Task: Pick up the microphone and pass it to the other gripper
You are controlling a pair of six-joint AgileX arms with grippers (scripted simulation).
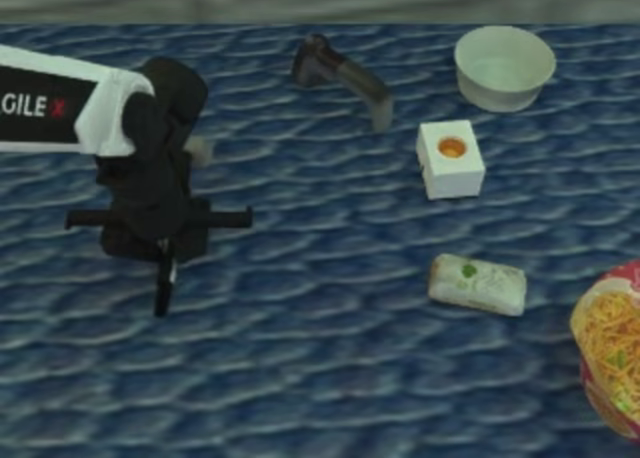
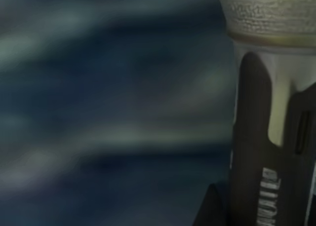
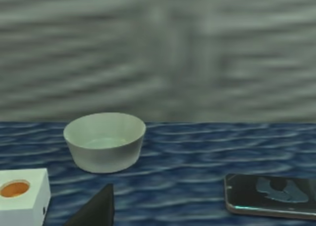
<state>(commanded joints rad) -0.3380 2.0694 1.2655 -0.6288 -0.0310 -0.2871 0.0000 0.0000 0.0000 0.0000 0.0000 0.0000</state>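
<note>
The microphone lies on the blue cloth at the table's left, its black handle sticking out toward the front from under my left gripper. Its pale mesh head peeks out on the far side. In the left wrist view the microphone fills one side, with the mesh head above the lettered black handle. One dark fingertip rests against the handle, so my left gripper is shut on it. My right gripper is outside the top view; only one of its fingers shows, nothing beside it.
A bent dark grey tool lies at the back centre. A white bowl and a white box with an orange hole stand at the right. Nearer are a wrapped packet and a noodle bowl. A phone lies flat.
</note>
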